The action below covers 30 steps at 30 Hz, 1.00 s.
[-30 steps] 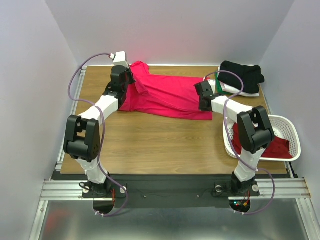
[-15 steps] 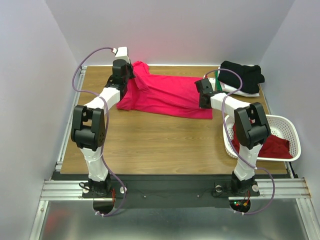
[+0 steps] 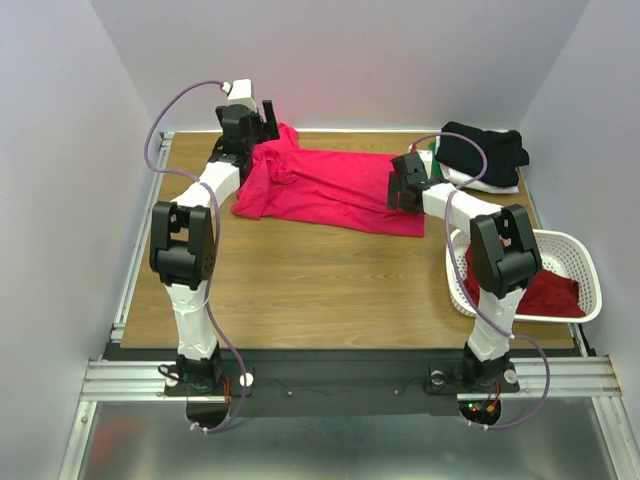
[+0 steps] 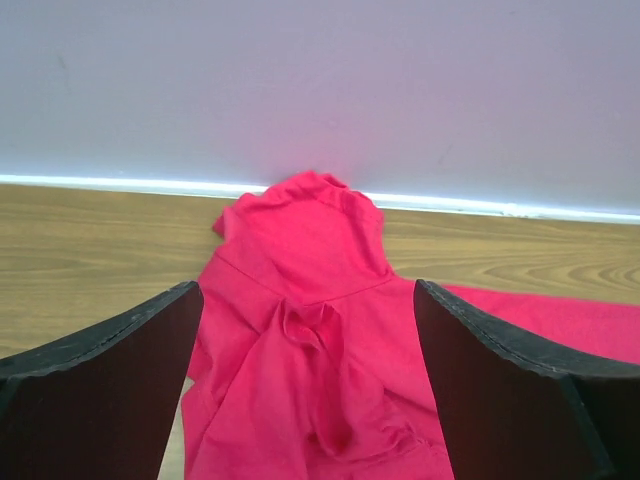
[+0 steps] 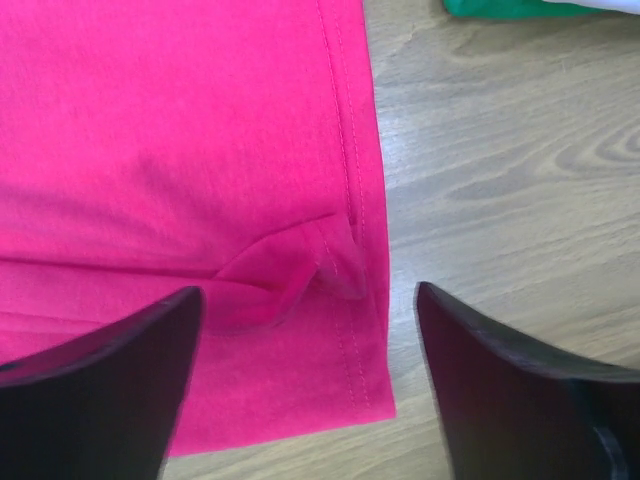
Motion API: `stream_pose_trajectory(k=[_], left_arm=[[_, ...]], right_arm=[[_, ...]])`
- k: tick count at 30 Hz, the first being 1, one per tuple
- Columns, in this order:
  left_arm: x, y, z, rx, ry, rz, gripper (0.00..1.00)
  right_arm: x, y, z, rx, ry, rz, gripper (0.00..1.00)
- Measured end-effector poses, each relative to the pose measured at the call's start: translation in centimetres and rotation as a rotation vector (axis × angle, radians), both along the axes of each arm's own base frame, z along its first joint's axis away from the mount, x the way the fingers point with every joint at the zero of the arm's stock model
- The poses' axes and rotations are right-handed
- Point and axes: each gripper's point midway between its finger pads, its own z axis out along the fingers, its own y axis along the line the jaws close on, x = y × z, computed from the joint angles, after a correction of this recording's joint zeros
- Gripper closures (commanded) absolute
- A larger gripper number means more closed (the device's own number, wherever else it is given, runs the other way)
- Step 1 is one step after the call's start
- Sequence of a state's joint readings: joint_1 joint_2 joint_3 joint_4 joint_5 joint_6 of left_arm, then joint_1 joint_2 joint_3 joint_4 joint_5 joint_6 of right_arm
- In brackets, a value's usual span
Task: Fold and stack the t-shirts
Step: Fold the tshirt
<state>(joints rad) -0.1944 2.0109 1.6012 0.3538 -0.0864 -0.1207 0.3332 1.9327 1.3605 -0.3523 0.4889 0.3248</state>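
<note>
Since a second ago the left arm has reached out toward the far wall, carrying the left gripper off the sleeve to the far end of the bright pink-red t-shirt. The cloth there has bunched toward the back.

Nearest on the right, the white plastic basket holds the darker red t-shirt in a heap, not yet touched.

Further out, the right gripper hangs just above the pink-red shirt's hem corner. Its fingers are spread with nothing between them, and a small pucker of cloth lies below.

The pink-red shirt lies across the far half of the wooden table, mostly flat on the right and rumpled at its left sleeve. The left gripper is likewise spread wide and empty, with the crumpled sleeve ahead of it by the wall.

At the far right corner sit the folded shirts: the black t-shirt on top, the white t-shirt under it, and the green t-shirt showing at the edge.

By my reckoning three shirts are done. The pink-red one is only being laid out for folding, and the darker red one remains after it.
</note>
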Motion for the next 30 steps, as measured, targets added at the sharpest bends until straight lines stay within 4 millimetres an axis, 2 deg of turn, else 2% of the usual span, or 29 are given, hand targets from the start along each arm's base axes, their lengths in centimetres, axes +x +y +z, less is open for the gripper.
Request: stream_pose_trajectory(k=[2, 5, 9, 10, 13, 17, 19, 30], left_arm=[[-0.1, 0.2, 0.0, -0.004, -0.005, 0.013, 0.01], [-2.3, 1.5, -1.6, -0.008, 0.03, 0.07, 0.02], [-6.5, 3.4, -4.2, -0.017, 0.099, 0.149, 0.13], [-7.2, 3.7, -4.8, -0.023, 0.111, 0.165, 0.19], [-9.6, 4.9, -7.9, -0.029, 0.177, 0.222, 0.27], [-12.0, 5.6, -11.9, -0.029, 0.268, 0.255, 0.27], [-12.7, 5.8, -12.9, -0.028, 0.294, 0.265, 0.27], [-12.3, 5.5, -12.4, -0.067, 0.292, 0.249, 0.28]], right_arm=[[0.1, 0.0, 0.1, 0.002, -0.009, 0.0, 0.0], [-0.5, -0.1, 0.5, 0.009, -0.025, 0.001, 0.0], [-2.0, -0.3, 1.6, 0.039, -0.065, 0.01, 0.0], [-2.2, -0.4, 1.7, 0.045, -0.071, 0.012, 0.0], [-3.2, -0.4, 1.2, 0.062, -0.075, 0.021, 0.0], [-4.5, -0.3, -0.5, 0.078, -0.046, 0.037, 0.0], [-5.2, -0.3, -1.1, 0.086, -0.032, 0.043, 0.0], [-4.9, 0.0, -0.5, 0.112, -0.07, 0.047, 0.0]])
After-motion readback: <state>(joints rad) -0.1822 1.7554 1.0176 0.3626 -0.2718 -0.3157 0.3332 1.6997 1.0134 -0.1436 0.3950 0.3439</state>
